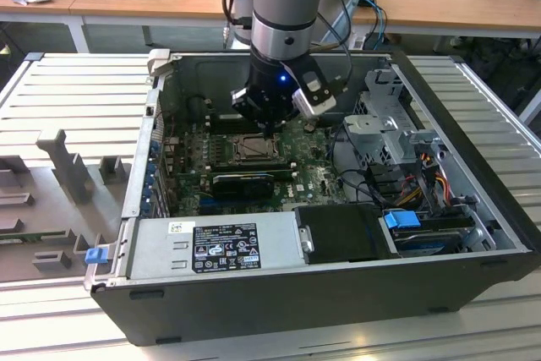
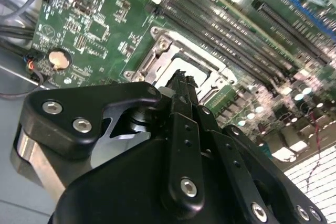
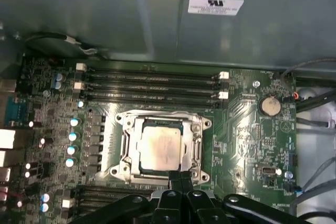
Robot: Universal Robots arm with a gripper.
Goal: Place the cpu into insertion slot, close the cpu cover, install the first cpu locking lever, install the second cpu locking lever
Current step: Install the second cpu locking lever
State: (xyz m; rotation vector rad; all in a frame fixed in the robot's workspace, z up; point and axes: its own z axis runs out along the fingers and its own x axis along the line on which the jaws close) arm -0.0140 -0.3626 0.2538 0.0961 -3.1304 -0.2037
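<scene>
In the exterior view the arm reached down into the open computer case (image 1: 473,209), which lay on a slatted counter (image 1: 76,99), and the pincer (image 1: 270,130) hung just above the insertion slot (image 1: 251,150) near the middle of the green motherboard (image 1: 313,177). In the second wrist view the pincer (image 2: 184,77) had its fingers (image 2: 181,95) drawn together into one narrow black tip, holding nothing, poised over the near edge of the insertion slot (image 2: 178,59). In the first wrist view the cpu (image 3: 159,148) already sat inside the insertion slot (image 3: 122,153), a flat square with a pale silver-beige, slightly tarnished top, lying level and square to the rim. The cpu cover (image 3: 198,148), a thin silvery frame with a large central cut-out, appeared to lie down around the chip, though I could not tell whether it was fully seated. The pincer (image 3: 180,178) stood at the slot's near edge, with the long black memory slots (image 3: 152,85) on the far side. Judging by this, the work stood at the cover or the levers, and doing it well would call for a slow, straight push with the closed tip on metal only, never on the chip's top.
</scene>
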